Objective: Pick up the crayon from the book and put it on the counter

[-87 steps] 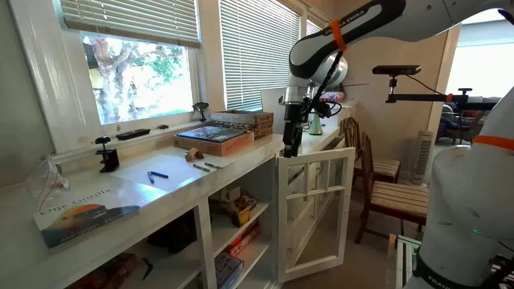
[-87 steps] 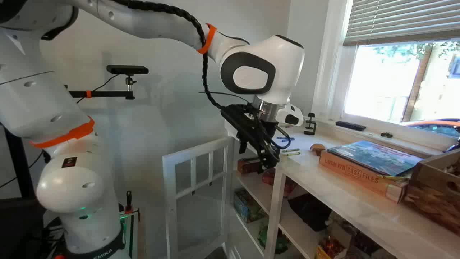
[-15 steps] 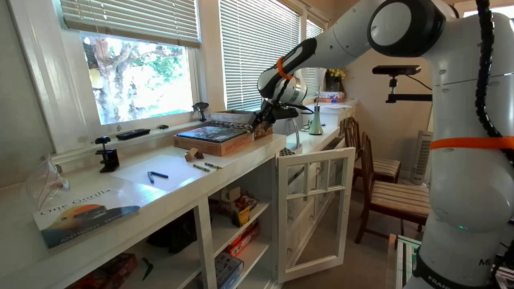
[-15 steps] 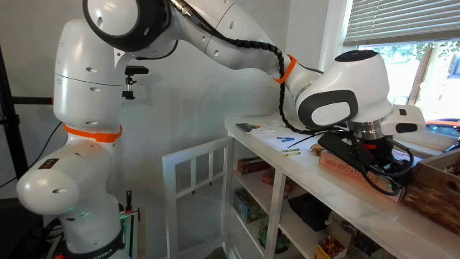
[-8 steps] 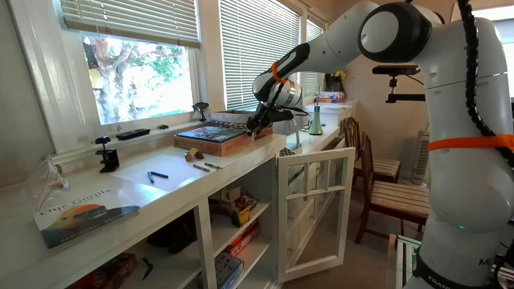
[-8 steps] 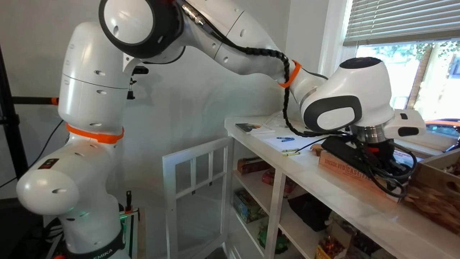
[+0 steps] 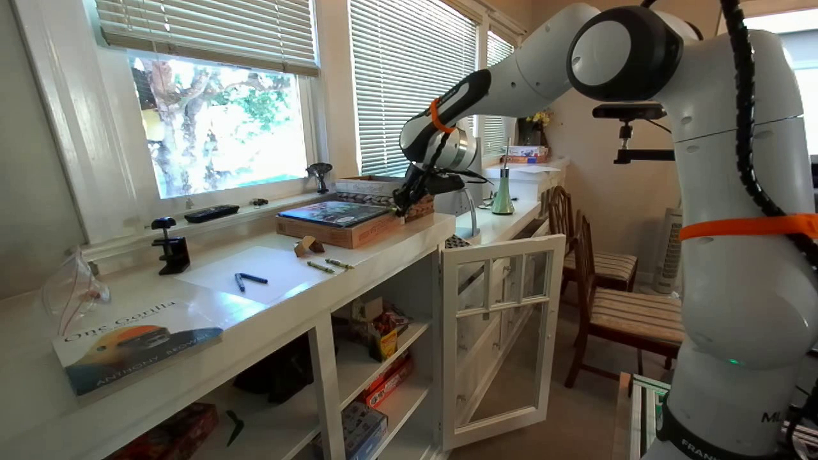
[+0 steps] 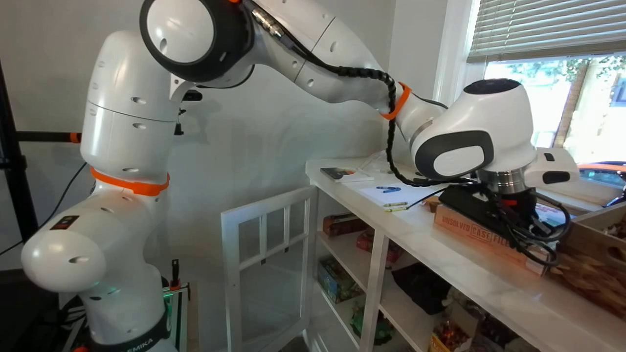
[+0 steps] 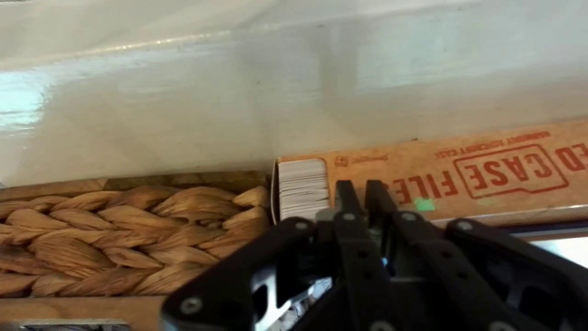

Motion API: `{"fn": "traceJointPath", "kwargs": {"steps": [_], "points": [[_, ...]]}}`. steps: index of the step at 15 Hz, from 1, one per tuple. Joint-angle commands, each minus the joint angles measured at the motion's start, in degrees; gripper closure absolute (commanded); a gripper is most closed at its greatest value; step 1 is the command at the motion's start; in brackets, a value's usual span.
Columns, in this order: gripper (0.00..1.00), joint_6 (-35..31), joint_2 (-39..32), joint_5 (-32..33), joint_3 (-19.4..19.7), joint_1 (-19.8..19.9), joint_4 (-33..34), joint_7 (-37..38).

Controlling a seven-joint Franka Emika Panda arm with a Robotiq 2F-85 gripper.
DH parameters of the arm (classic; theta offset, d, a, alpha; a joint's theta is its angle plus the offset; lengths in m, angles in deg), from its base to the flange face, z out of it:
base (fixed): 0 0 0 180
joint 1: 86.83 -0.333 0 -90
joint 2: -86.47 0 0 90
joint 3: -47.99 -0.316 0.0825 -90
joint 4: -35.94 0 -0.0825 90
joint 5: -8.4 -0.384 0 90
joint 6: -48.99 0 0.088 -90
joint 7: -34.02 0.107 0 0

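Note:
The book (image 7: 364,233) lies flat on the pale counter (image 8: 464,254), with orange-brown sides lettered CASE FILES and a dark cover. In the wrist view its lettered side (image 9: 519,170) stands upside down. My gripper (image 9: 361,186) is at the book's end by the basket, pointing down, its two black fingers drawn in to a narrow gap. Between them shows a pale greenish sliver of the crayon (image 9: 375,232); most of it is hidden by the fingers. In an exterior view the gripper (image 7: 399,209) meets the book's near corner.
A woven basket (image 8: 594,278) stands close beside the book. Further along the counter are a small brown folded piece (image 7: 308,246), two green crayons (image 7: 321,267), two blue crayons (image 7: 249,280) on white paper, a black clamp (image 7: 171,249) and a paperback (image 7: 137,345). A cabinet door (image 7: 501,338) hangs open.
Over several seconds the arm has swung across to the book's corner, where the crayon lay in view. In the last second the gripper has lowered slightly and its fingers have come together.

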Motion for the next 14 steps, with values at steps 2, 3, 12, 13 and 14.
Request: {"fn": "traceJointPath", "kwargs": {"steps": [2, 3, 12, 13, 14], "points": [[0.97, 2.0, 0.8, 0.9, -1.0, 0.9, 0.1, -0.5], [0.97, 1.6, 1.2, 2.6, -0.4, -0.1, -0.5, 1.8], [0.97, 1.8, 8.6, 6.1, -1.3, -4.3, -6.6, 6.1], [0.97, 1.6, 9.4, 5.5, -1.8, -4.7, -7.4, 5.5], [0.97, 1.5, 10.1, 4.9, -2.2, -5.2, -8.1, 4.9]]}}
